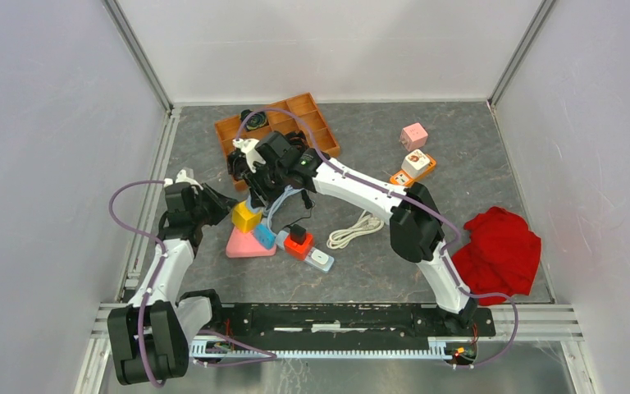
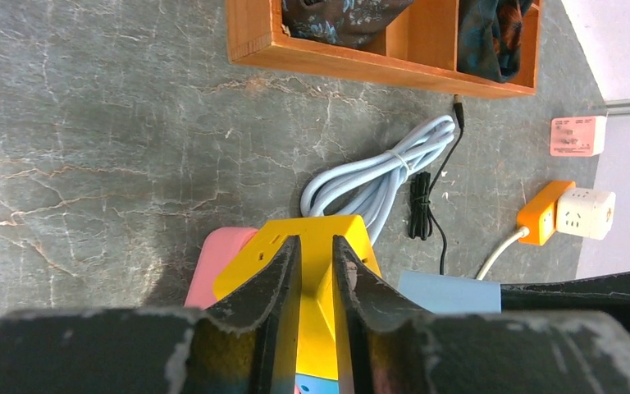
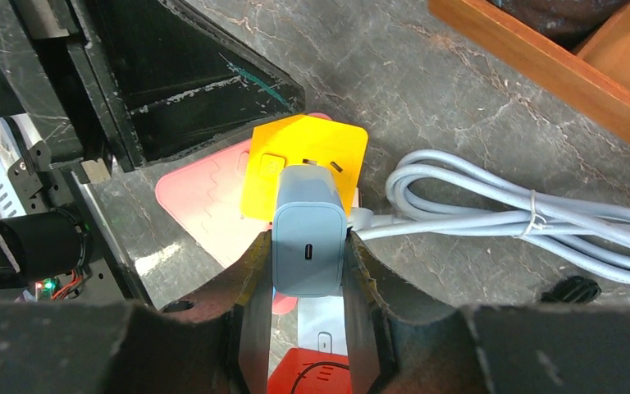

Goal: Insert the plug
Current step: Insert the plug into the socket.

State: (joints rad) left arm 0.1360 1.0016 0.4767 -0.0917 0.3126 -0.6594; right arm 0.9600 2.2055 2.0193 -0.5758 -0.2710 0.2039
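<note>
A yellow socket cube point(image 1: 246, 217) rests on a pink triangular block point(image 1: 242, 245). My left gripper point(image 1: 223, 209) is nearly shut beside the cube, at its left; in the left wrist view my fingers point(image 2: 283, 271) do not clamp the cube point(image 2: 328, 238). My right gripper point(image 3: 308, 240) is shut on a blue-grey charger plug point(image 3: 308, 234) with its front end at the cube's socket face point(image 3: 308, 160). The prongs are hidden, so I cannot tell if they are in. In the top view the right gripper point(image 1: 254, 190) hangs just above the cube.
An orange wooden tray point(image 1: 295, 123) lies behind the grippers. A light-blue coiled cable point(image 3: 500, 222) lies right of the cube. A red plug point(image 1: 298, 240) sits on a white power strip point(image 1: 321, 262). A white cable point(image 1: 357, 230), pink cube point(image 1: 414, 135), white-orange cube point(image 1: 417, 164) and red cloth point(image 1: 500, 250) lie right.
</note>
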